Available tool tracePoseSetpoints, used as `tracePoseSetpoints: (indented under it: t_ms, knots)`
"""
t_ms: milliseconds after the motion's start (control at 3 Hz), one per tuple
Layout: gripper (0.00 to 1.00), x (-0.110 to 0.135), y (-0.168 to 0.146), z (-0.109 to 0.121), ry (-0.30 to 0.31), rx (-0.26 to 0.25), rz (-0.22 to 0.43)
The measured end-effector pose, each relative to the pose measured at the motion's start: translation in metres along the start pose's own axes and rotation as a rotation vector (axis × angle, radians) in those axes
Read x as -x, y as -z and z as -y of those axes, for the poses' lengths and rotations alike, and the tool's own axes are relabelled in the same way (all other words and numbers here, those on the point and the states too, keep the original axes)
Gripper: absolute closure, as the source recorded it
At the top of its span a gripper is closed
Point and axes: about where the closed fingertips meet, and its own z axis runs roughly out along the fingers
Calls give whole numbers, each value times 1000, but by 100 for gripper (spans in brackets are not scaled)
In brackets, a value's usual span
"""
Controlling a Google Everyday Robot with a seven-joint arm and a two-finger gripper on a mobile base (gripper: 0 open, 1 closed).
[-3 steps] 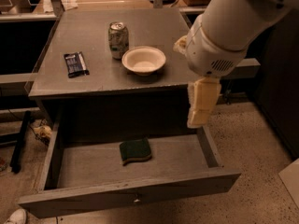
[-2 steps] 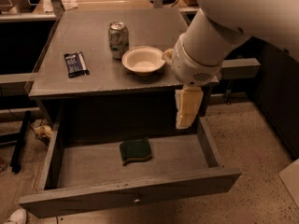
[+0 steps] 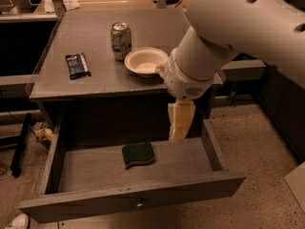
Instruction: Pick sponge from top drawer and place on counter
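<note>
The sponge [image 3: 138, 154], dark green on top with a yellow edge, lies flat in the middle of the open top drawer [image 3: 128, 199]. The drawer is pulled out below the grey counter [image 3: 95, 46]. My gripper [image 3: 178, 132] hangs from the white arm, pointing down, above the drawer's right half. It is to the right of the sponge and above it, not touching it.
On the counter stand a soda can [image 3: 120, 40] and a white bowl [image 3: 145, 60], with a dark blue snack wrapper [image 3: 77, 65] to the left. My arm covers part of the counter's right side. A shelf [image 3: 243, 70] juts out at the right. Clutter lies on the floor at left.
The arm has swung left and lower. The gripper has moved from the drawer's right side toward the sponge. The sponge has not moved.
</note>
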Motion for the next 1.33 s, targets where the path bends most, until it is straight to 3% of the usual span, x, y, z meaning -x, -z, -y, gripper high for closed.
tracePoseSetpoints:
  t_ms: [667, 1000, 1333]
  knots:
    - [0, 53, -60, -2, 116, 70, 48]
    - [0, 54, -61, -3, 118, 71, 48]
    - [0, 37, -82, -19, 51, 98, 4]
